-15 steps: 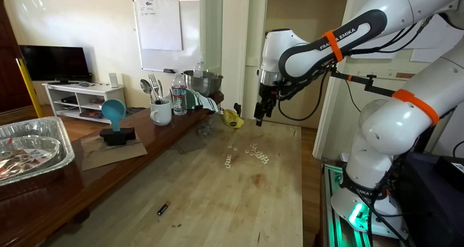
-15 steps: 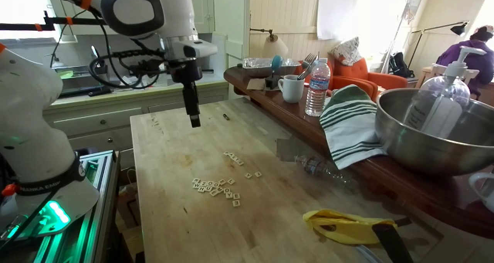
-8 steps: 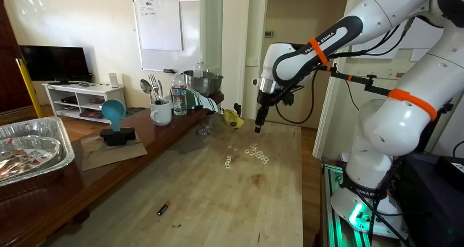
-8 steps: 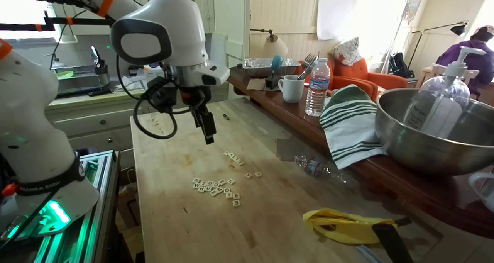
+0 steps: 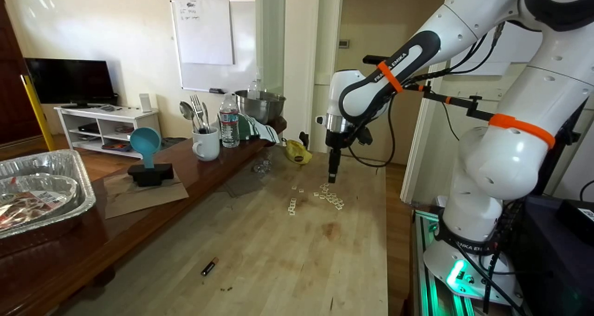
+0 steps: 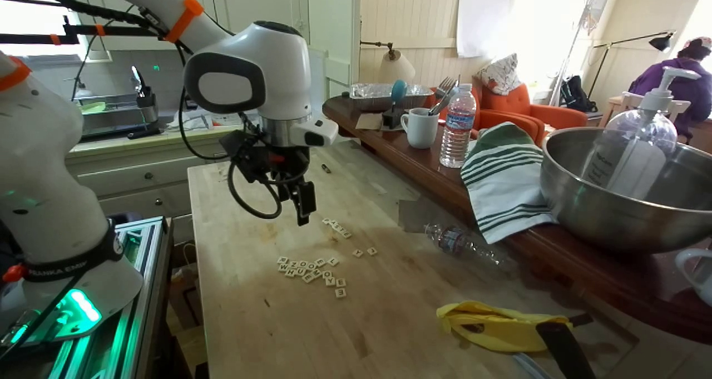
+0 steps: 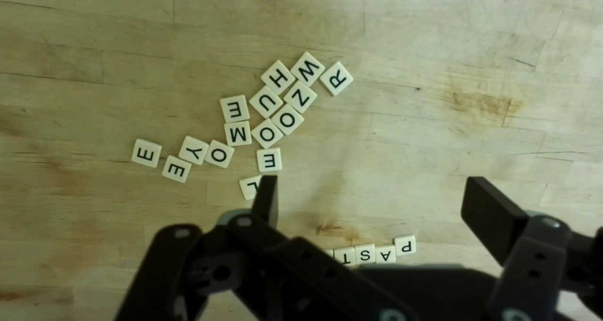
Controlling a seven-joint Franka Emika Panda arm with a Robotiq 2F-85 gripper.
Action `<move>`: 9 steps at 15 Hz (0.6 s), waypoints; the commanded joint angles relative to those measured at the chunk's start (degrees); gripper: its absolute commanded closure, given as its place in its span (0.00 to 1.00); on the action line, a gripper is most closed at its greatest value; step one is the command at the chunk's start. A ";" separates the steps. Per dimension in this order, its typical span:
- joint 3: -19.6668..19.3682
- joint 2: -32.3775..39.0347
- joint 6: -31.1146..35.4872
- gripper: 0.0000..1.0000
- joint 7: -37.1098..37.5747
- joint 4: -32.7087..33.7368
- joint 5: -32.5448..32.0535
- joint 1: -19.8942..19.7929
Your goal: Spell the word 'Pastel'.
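Letter tiles (image 7: 365, 253) for 'Paste' form a row on the wooden table (image 6: 250, 323). In the wrist view I read P, A, S and T, all inverted, with P at the right end, set slightly out of line. A fifth tile (image 6: 346, 234) adjoins T, mostly hidden there by the gripper (image 7: 377, 201); in an exterior view it appears to be E, though the lettering is small.

L tile (image 7: 248, 188): located at the edge of the loose cluster (image 7: 266, 102), near an E tile (image 7: 269, 160), well apart from the row. In the wrist view, a finger (image 7: 268, 201) of my gripper partly overlaps it.

Gripper: fingers spread wide apart. In both exterior views I observe it pointing downward, suspended above the table.

Loose cluster: includes R, W, H, Z, U, M and Y, plus three O tiles and four E tiles. Two single tiles (image 6: 357, 252) lie near the row.

Other table contents: battery (image 5: 209, 266), yellow item (image 6: 500, 331), and clear bottle (image 6: 453, 240) on its side. Dark counter (image 5: 197, 173) alongside: white mug (image 6: 421, 129) with cutlery (image 5: 186, 110), upright water bottle (image 6: 458, 126), metal bowl (image 6: 617, 217) holding a pump bottle (image 6: 645, 128).
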 commanded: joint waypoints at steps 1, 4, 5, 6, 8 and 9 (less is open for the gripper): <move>0.84 0.26 -0.12 0.00 -0.21 0.23 0.29 -0.75; 1.01 0.85 3.24 0.00 1.65 -0.59 -1.34 -2.24; 0.37 1.42 5.36 0.00 0.73 -0.83 -0.64 -2.38; 0.00 2.25 7.76 0.00 0.24 -0.99 -0.68 -2.79; -0.82 4.01 12.13 0.00 -1.05 -1.26 -0.30 -3.23; -1.41 5.02 13.24 0.00 -2.14 -1.08 0.60 -2.94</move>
